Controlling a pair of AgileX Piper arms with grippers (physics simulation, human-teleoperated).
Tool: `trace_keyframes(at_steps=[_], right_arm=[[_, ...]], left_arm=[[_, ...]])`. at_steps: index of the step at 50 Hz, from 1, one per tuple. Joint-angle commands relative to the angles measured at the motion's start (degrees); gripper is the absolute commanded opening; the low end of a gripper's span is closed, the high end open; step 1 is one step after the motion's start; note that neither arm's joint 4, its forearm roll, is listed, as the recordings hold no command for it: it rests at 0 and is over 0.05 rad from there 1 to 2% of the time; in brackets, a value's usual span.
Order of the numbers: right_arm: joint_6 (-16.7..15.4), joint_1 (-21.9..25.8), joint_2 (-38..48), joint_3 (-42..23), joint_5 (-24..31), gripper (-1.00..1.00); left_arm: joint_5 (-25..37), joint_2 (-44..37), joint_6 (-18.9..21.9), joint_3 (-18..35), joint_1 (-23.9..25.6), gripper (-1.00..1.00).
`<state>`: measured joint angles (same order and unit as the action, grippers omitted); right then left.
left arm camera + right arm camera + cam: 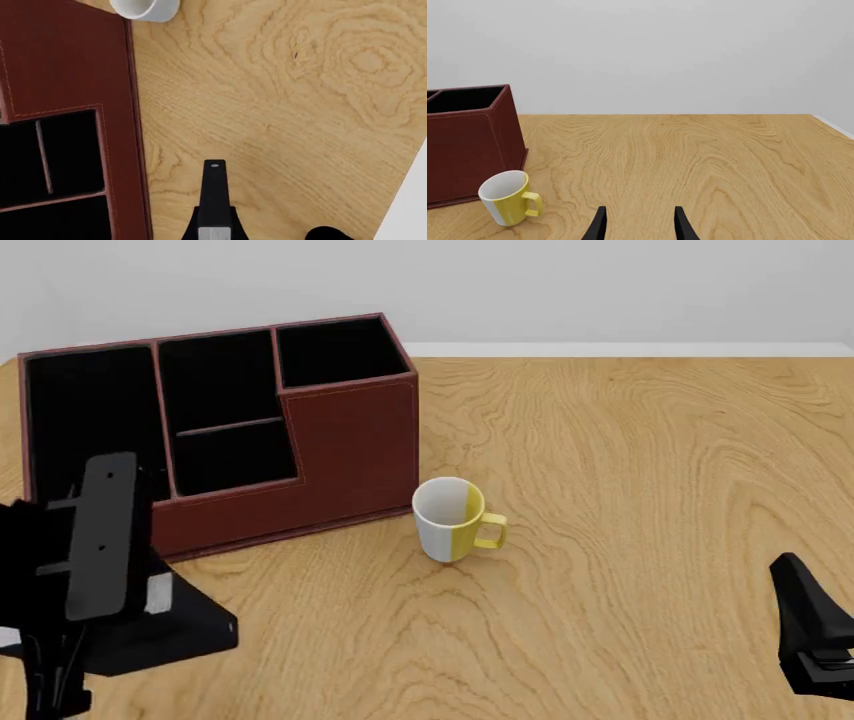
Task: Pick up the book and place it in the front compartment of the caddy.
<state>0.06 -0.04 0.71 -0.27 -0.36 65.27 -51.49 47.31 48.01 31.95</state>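
Two robot arms reach over a wooden counter [641,440]. The left end effector is near the counter's near left corner, in front of the reddish-brown caddy [354,450]; its finger spacing cannot be told. The right end effector [639,225], fingers apart and empty, sits low at right. A white-and-yellow mug [451,519] stands just beside the caddy's front corner.

The reddish-brown caddy [350,455] stands upright at the table's far left, its black open-topped compartments stepping down toward the front. The black left end effector is just before it.
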Motion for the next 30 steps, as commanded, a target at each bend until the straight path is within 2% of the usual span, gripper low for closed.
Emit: trace_keyframes(at_steps=[1, 3, 18, 27, 30], right_arm=[[-0.02, -0.01, -0.03, 0.0, 0.01, 1.0], [-0.01, 0.01, 0.02, 0.0, 0.0, 1.0], [-0.01, 0.0, 0.0, 0.0, 0.0, 1.0], [-0.03, -0.01, -0.02, 0.0, 0.01, 1.0], [0.02, 0.0, -0.01, 0.0, 0.0, 1.0]], left_arm=[[3.36, 3.95, 7.35, 3.5, -1.73, -1.0], [3.64, 5.13, 9.19, 3.01, -2.2, -1.0], [4.62, 7.39, 14.97, 4.27, -5.06, -1.0], [4.63, 7.62, 17.84, 7.63, -6.84, -1.0], [4.63, 7.16, 17.64, 9.36, -6.54, -1.0]])
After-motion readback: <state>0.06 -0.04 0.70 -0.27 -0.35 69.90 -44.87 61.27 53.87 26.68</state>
